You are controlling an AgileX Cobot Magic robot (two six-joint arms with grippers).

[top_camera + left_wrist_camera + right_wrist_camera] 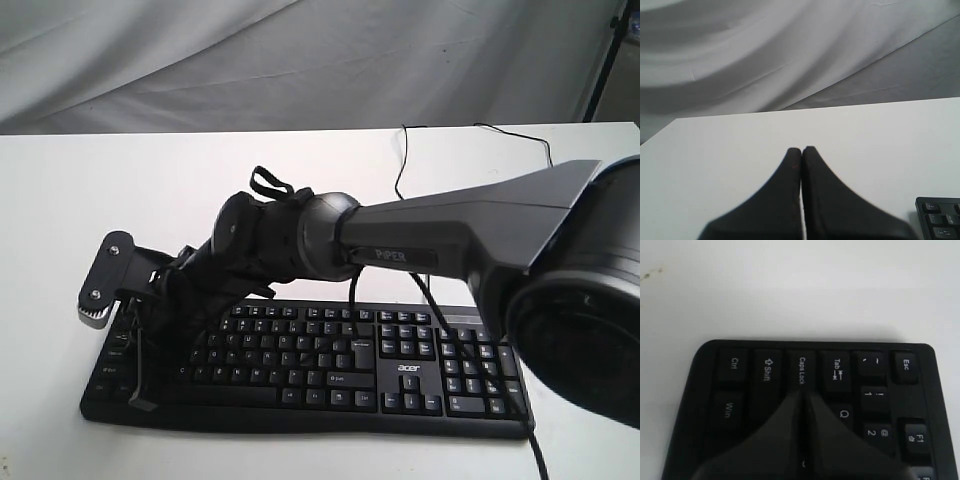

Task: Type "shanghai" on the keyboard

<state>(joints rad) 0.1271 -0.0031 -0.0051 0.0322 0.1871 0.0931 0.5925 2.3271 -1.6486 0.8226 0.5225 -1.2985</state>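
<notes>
The black keyboard (330, 380) lies flat on the white table (150, 190), near the front edge. Its number pad is on the right side of the exterior view and it has a white acer logo (410, 371). A thin black cable (400, 170) runs from its back edge across the table toward the grey cloth (300, 60) behind.

The big dark right arm (450, 235) reaches in from the right, all the way across the keys to the keyboard's left end. The right gripper (801, 396) is there. Its two black fingers are pressed tight together, with nothing between them. The tips sit just beside the Caps Lock key (801, 371), with Shift on one side and Tab on the other. The key right under the tips is hidden, so I cannot tell if they push it down.

The left gripper (801, 150) is closed too, finger against finger, and it holds nothing. It hangs over the bare table. Only one corner of the keyboard (940, 220) shows in the left wrist view, off to the side of the fingers.
</notes>
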